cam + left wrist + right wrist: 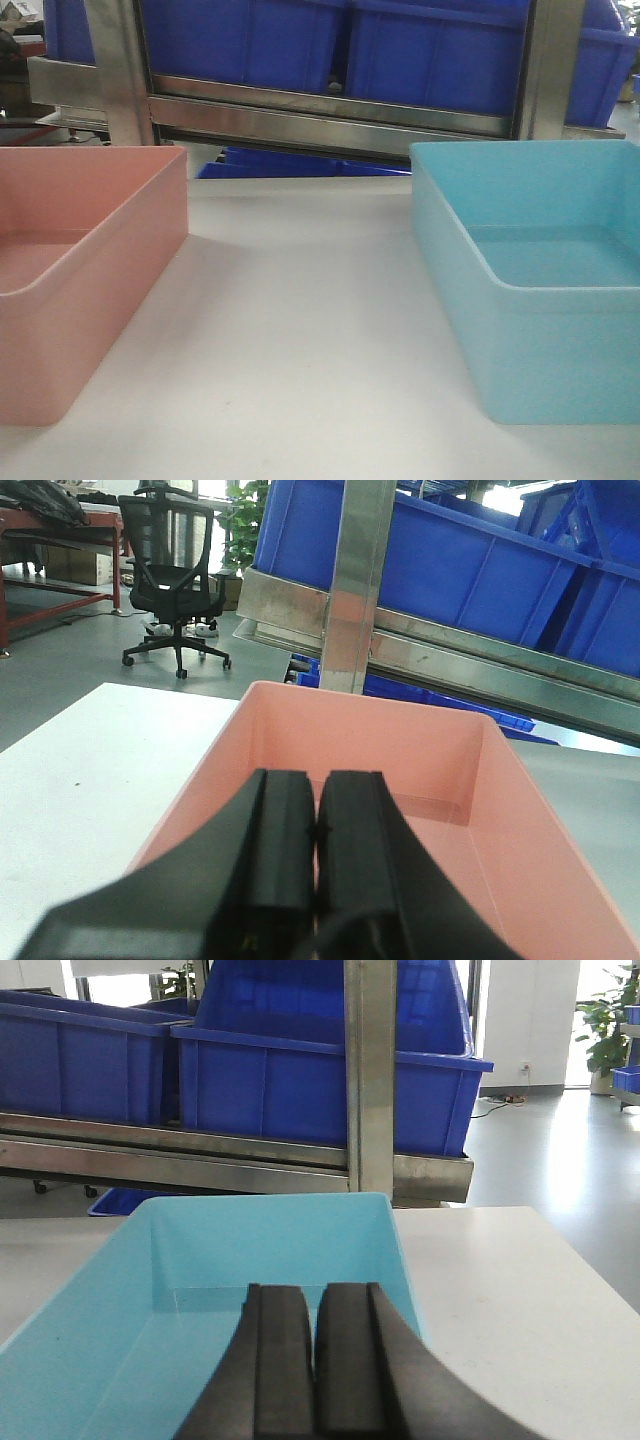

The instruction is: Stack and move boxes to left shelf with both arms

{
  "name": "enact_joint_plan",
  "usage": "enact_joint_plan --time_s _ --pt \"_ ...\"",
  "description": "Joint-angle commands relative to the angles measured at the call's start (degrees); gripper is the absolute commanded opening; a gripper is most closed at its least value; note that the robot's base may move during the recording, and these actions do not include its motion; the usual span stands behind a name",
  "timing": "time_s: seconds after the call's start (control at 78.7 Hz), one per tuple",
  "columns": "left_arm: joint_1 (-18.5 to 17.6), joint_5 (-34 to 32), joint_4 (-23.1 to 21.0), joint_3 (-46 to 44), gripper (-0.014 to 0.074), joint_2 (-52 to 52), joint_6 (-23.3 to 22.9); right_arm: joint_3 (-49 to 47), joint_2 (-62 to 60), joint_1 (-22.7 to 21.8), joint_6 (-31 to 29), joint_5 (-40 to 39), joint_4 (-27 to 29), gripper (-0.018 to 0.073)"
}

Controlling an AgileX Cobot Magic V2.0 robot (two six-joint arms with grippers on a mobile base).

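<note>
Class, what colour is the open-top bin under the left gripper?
Salmon pink bin, seen best in the left wrist view, beneath the left gripper.

Bright, even indoor light. Right of the right gripper (315,1292), daylight glares off the floor (560,1150). Both it and the left gripper (316,780) blur toward the lens. The front view is soft and grainy, with a faint shadow beside the pink bin (90,260) on the white table (300,330).

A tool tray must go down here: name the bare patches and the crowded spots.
Widest bare patch: the white table between the pink bin and the light blue bin, back to the steel rack. More bare table left of the pink bin, right of the blue one. Crowded: the rack, packed with dark blue bins.
</note>
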Motion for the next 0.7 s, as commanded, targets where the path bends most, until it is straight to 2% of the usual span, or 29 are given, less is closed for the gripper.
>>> enact_joint_plan --time_s 0.0,0.534,0.686 --pt "0.0 -4.9 0.1 -0.3 -0.0001 -0.9 -0.5 -1.3 -1.1 0.0 -0.6 -5.4 -0.1 0.0052" --pt "0.0 -4.6 0.1 -0.3 -0.0001 -0.9 -0.5 -1.3 -1.1 0.0 -0.6 -5.4 -0.1 0.0052" --pt "0.0 3.3 0.0 -2.7 -0.0001 0.2 -0.5 -1.3 -1.1 0.0 -0.6 -5.4 -0.1 0.0052"
